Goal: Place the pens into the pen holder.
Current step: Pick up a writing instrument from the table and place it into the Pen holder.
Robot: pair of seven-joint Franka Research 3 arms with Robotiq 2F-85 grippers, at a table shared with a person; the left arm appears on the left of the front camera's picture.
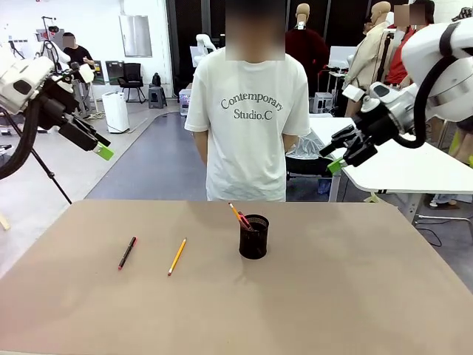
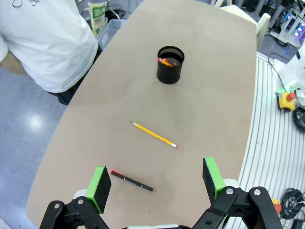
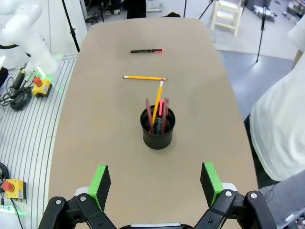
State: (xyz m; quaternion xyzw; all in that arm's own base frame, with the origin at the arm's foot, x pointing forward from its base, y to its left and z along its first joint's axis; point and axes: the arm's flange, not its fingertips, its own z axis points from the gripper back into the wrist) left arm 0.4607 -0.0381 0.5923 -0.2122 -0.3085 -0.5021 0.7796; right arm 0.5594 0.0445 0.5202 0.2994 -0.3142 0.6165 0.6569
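Note:
A black pen with red ends (image 1: 127,252) (image 2: 132,180) (image 3: 146,50) lies flat on the table's left part. To its right lies a yellow pencil (image 1: 177,257) (image 2: 154,134) (image 3: 144,78). The black pen holder (image 1: 253,237) (image 2: 170,64) (image 3: 157,128) stands upright near the middle, with several pens and pencils leaning inside it. My left gripper (image 1: 94,142) (image 2: 156,183) hangs open high above the table's left side, over the black pen. My right gripper (image 1: 336,154) (image 3: 156,183) is open, raised at the right, with nothing between its fingers.
A person in a white T-shirt (image 1: 247,122) stands at the far edge of the brown table (image 1: 332,296), hands behind the back. A white table (image 1: 403,166) stands behind on the right. Around the holder the tabletop is bare.

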